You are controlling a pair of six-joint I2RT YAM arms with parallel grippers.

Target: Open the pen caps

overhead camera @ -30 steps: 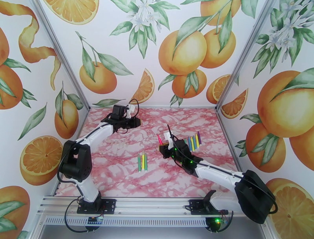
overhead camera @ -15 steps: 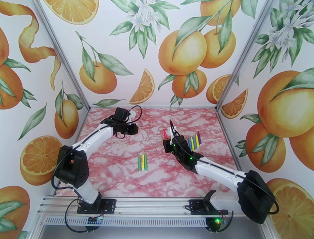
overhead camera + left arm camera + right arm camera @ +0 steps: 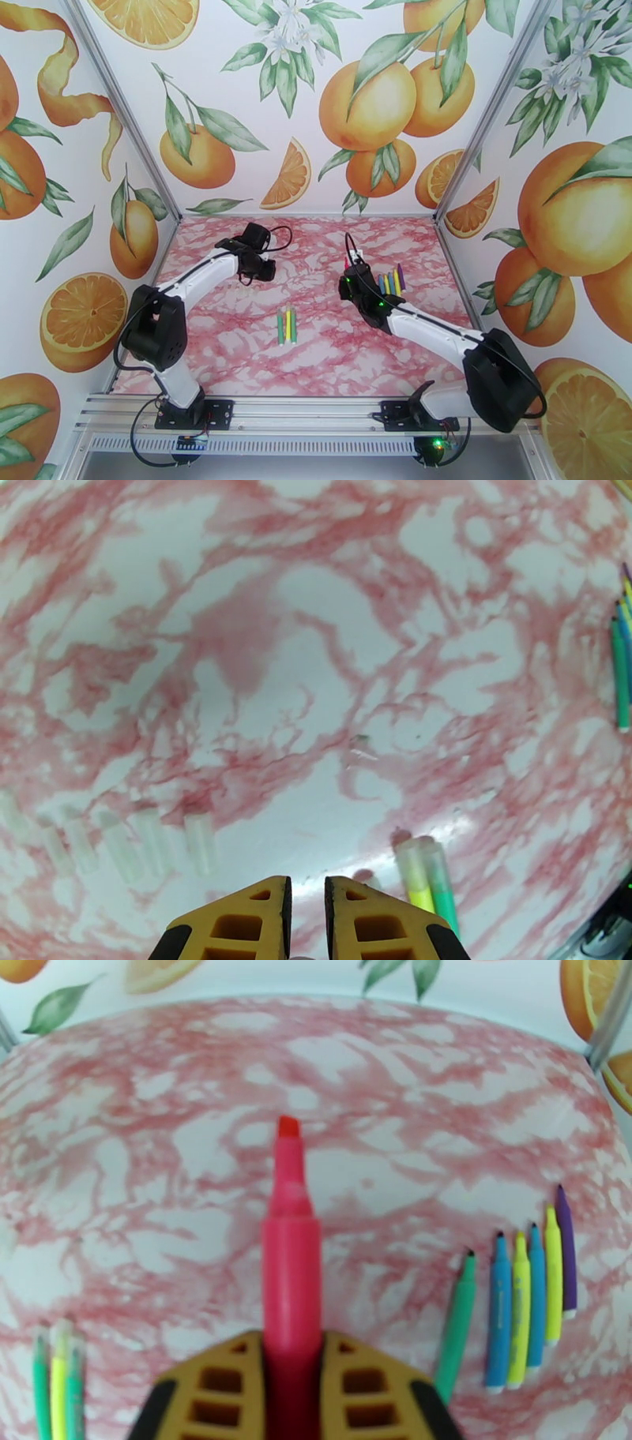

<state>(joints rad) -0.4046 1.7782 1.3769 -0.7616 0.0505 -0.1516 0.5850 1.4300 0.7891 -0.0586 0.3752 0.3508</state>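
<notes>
Where the arms reach: both stretch out over the pink-veined marble table (image 3: 237, 347), the left arm toward its far left part, the right arm toward the far right of centre.
Left gripper (image 3: 306, 886): the yellow fingers lie almost together, with a thin slit between them, above the table; whether anything is pinched in the slit cannot be told.
Right gripper (image 3: 292, 1343): closed around the barrel of the red pen.
Red pen (image 3: 291, 1244): juts forward from between the right fingers, raised off the table, its chisel tip bare.
Pen caps (image 3: 150, 841): about six short translucent caps lying loose in a row on the table, each just beside the next. In the left wrist view they sit to the left of the fingers.
Row of six pens (image 3: 517, 1307): green, blue, yellow, blue, yellow and purple, side by side on the right part of the table. Their bare tips point toward the far wall, and the green one lies slightly apart and tilted.
Group of three pens (image 3: 286, 325): green, yellow, green, side by side near the table's centre, between the two arms. In the left wrist view two of them show pale translucent ends.
</notes>
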